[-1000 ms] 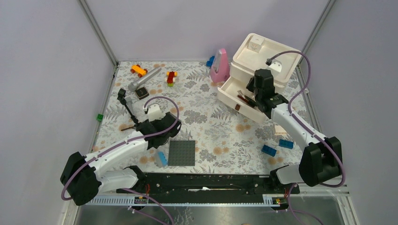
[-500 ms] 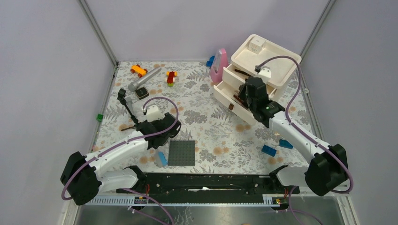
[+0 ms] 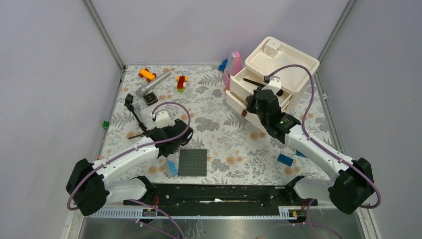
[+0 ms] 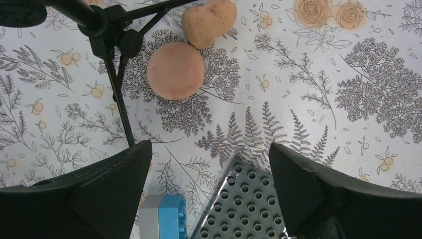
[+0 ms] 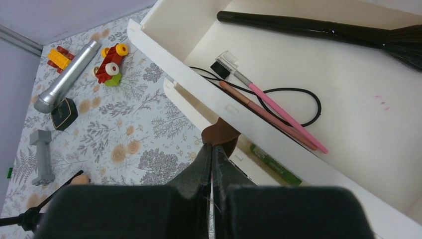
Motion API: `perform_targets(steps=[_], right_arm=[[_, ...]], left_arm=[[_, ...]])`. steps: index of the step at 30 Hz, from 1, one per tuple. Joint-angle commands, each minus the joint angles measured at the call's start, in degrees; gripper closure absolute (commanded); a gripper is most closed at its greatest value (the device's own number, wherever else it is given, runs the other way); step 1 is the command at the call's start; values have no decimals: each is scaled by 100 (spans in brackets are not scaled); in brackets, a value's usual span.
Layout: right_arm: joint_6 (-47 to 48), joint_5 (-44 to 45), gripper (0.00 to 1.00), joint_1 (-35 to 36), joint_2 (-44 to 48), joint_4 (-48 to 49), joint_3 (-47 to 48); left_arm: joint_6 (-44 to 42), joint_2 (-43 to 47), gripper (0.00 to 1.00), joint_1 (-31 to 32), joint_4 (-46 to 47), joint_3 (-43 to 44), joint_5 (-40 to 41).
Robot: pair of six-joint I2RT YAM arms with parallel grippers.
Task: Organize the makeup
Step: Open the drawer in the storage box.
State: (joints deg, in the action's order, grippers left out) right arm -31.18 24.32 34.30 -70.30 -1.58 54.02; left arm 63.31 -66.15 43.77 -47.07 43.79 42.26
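A white drawer organizer stands at the back right. Its upper drawer is open and holds a black brush, a pink-handled brush, a pale pink stick and a black loop. My right gripper is shut on the brown pull tab of the upper drawer; a green stick lies in the lower one. My left gripper is open and empty above the table. A round peach puff and a beige sponge lie ahead of it.
A black mini tripod stands left of the puff. The grey studded plate and a blue brick lie under my left gripper. A silver microphone, a black case, toy bricks and a pink object sit at the back.
My right gripper has moved left and toward the front with the pull tab. The drawers have slid out, and the upper one with the black brush now shows. The left arm has hardly moved.
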Motion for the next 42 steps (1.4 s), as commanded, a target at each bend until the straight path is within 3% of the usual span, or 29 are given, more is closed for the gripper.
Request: perform_targets(steps=[1,11,16,22,34,42], right_arm=[[-136,-377,100,348,144,255,74],[-141,-394,100,619,276,202,69],[-27,-323,78,615,503,202,86],[66,-757,67,617,752,-169,233],[219,-1082,65,614,1374,-271,160],[183,-950,63,613,1578,-310,44]], left_arm=[[111,-16,1,3,-28,149,219],[241,-129,1,-121,-32,12,186],[126,-328,1,-405,62,-46,148],[-298,-482,1,-964,570,-202,-33],[-800,-1339,2,-1583,1456,-154,-305],[-1005,-1683,18,-1880,1906,-250,-782]])
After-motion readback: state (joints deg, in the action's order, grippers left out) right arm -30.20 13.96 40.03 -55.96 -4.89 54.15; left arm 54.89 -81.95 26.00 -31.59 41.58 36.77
